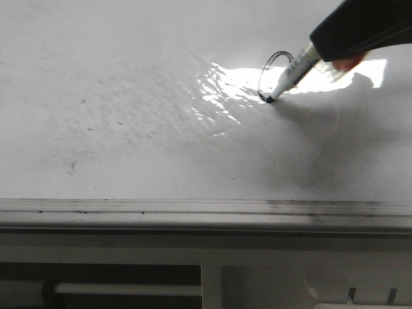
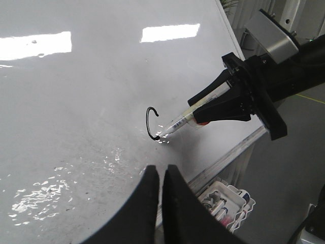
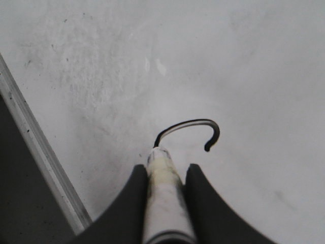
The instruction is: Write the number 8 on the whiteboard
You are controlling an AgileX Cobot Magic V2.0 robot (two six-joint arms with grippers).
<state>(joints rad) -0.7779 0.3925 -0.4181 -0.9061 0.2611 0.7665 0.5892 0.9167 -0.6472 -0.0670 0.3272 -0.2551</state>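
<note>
The whiteboard [image 1: 129, 129] is glossy white with grey smudges and glare. My right gripper [image 1: 325, 55] is shut on a white marker [image 1: 293, 71] whose black tip touches the board. A thin black curved stroke [image 1: 267, 74], an open hook, runs from the tip. It is only part of a figure; no finished number 8 shows. The stroke also shows in the left wrist view [image 2: 148, 122] and the right wrist view [image 3: 195, 124]. The right gripper [image 3: 165, 170] grips the marker [image 3: 162, 188] between both fingers. My left gripper [image 2: 163, 170] hovers over the board with its jaws nearly together and empty.
A grey metal edge rail [image 1: 193, 209] runs along the board's near side. Beside the board edge, a white tray [image 2: 226, 201] holds several markers. Bright glare [image 1: 238, 80] lies on the board left of the stroke.
</note>
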